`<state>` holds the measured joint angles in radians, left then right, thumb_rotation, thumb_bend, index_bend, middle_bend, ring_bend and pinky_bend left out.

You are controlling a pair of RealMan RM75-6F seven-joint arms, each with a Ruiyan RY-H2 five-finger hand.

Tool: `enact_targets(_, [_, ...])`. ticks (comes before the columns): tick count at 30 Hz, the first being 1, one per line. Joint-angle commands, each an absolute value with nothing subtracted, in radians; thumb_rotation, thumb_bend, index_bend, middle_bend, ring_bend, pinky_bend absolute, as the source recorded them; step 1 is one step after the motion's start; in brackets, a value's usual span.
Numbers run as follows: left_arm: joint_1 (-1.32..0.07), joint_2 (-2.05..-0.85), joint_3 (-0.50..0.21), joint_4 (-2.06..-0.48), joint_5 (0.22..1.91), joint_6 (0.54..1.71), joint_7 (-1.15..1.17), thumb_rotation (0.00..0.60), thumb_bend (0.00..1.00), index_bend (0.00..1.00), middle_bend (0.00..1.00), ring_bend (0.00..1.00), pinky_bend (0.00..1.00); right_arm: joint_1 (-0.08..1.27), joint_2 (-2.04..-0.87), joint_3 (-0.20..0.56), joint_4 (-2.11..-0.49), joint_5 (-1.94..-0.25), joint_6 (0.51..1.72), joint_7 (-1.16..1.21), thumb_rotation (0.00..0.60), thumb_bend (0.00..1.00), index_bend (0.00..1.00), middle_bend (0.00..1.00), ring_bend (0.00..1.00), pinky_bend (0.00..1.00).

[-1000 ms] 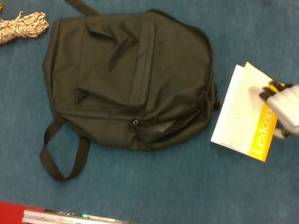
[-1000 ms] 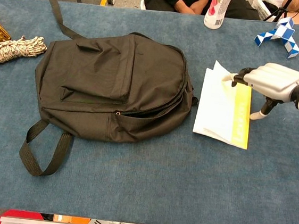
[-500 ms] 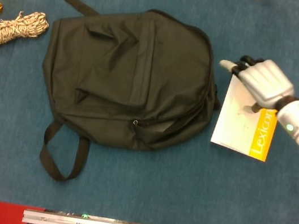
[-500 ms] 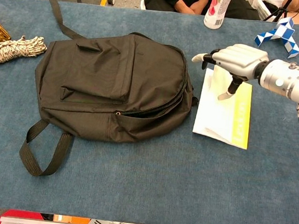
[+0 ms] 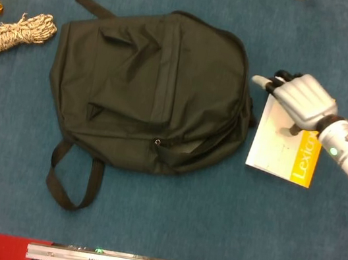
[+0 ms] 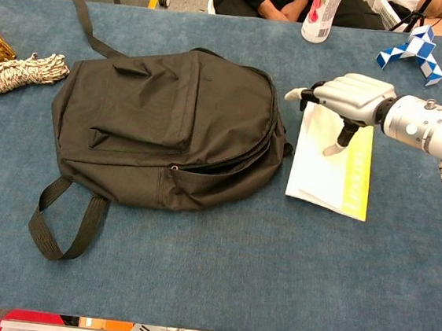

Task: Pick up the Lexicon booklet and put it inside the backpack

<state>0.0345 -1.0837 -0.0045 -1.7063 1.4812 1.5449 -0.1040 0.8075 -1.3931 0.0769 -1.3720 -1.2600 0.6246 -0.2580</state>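
None of the task looks done: the Lexicon booklet [image 6: 328, 165] lies flat near the table's right edge, just beside the backpack [image 6: 169, 128], whose zip is partly open. Over the booklet's far end hovers the right hand [image 6: 353, 96], fingers apart, gripping nothing; whether its thumb touches the cover is unclear.

Black backpack [image 5: 148, 85] — white-yellow booklet [image 5: 284, 152]

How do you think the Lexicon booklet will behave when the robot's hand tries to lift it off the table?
The Lexicon booklet looks thin and lies flat on the blue cloth, so it will probably bend and be hard to get under. Its pages fan slightly, so it may splay open. It seems light.
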Motion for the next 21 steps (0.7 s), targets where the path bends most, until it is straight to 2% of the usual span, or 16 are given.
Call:
enact_targets(1, [0.033,-1.085,-0.005,-1.704,1.484,1.543,-0.105,0.6,0.17,0.33,0.31,0.26,0.28,0.792,-1.368,0.063,-1.372,-1.237,0.632,-0.265,0.6,0.1,0.11,0.27,0.14,0.31])
enact_targets(15, [0.01,-1.099,-0.004,-1.683,1.486,1.501,-0.119,0.6,0.17,0.33,0.31,0.26,0.28,0.661,-1.186,-0.018,-1.507,-1.176,0.738,-0.257,0.6,0.09,0.11,0.28,0.14,0.3])
enact_targets(21, [0.009,-1.096,-0.001,-1.691,1.495,1.502,-0.122,0.6,0.17,0.33,0.31,0.26,0.28,0.605,-1.195,0.012,-1.525,-1.323,0.936,-0.19,0.6,0.09,0.11,0.25,0.14,0.3])
